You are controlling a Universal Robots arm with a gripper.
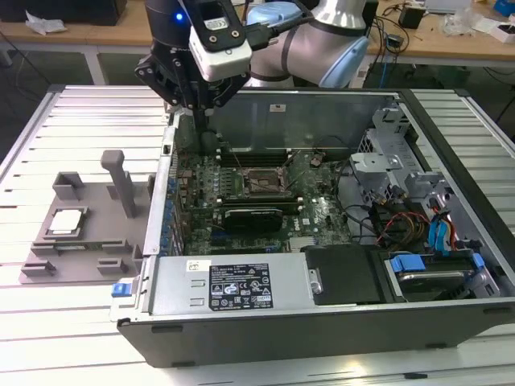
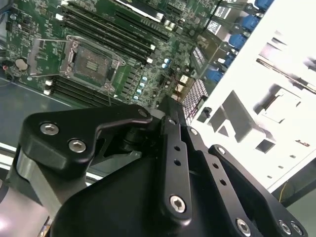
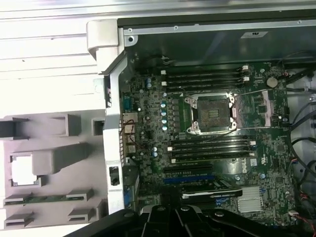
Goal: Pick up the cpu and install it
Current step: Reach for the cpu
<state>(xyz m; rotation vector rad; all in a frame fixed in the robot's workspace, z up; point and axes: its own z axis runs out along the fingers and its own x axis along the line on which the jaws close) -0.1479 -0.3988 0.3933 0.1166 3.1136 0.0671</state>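
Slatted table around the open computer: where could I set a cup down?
Bare slats of the table lie nearer the camera than the grey tray, and beyond it toward the far edge. Inside the computer case it is crowded: motherboard, cables, drive cage.

Straight above the socket [image 1: 261, 183] the room is open. Low memory slots [image 3: 207, 76] lie flat on both sides of it. To the exterior view's right of the socket, cables [image 1: 390, 225] and a drive cage [image 1: 386, 153] crowd the space. To its left the case wall [image 1: 167, 193] rises.
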